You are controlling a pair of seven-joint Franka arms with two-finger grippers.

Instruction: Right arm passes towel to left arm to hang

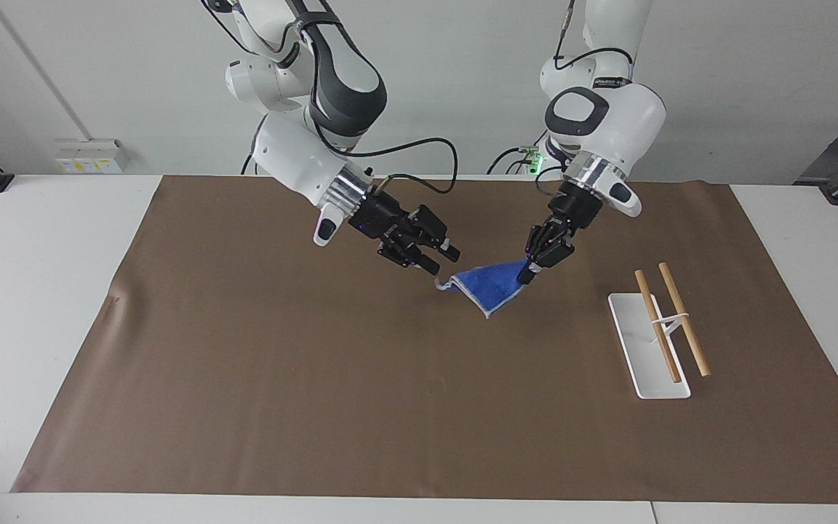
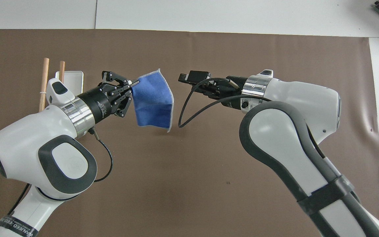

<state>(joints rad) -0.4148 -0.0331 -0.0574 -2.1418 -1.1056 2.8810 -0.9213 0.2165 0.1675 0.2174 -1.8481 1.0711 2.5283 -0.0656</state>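
The blue towel (image 1: 492, 286) (image 2: 153, 100) hangs in the air over the middle of the brown mat, spread out, with a pale edge. My left gripper (image 1: 526, 274) (image 2: 134, 83) is shut on one of its upper corners. My right gripper (image 1: 444, 262) (image 2: 184, 78) is open beside the towel's free end. A small gap separates it from the cloth, and nothing is between its fingers. Both arms reach in from the robots' end and point at each other across the towel.
A white tray (image 1: 655, 389) (image 2: 74, 75) with two wooden rods (image 1: 683, 320) (image 2: 44, 79) stands on the brown mat (image 1: 317, 364) toward the left arm's end of the table. A black cable (image 2: 184, 108) loops down from the right wrist.
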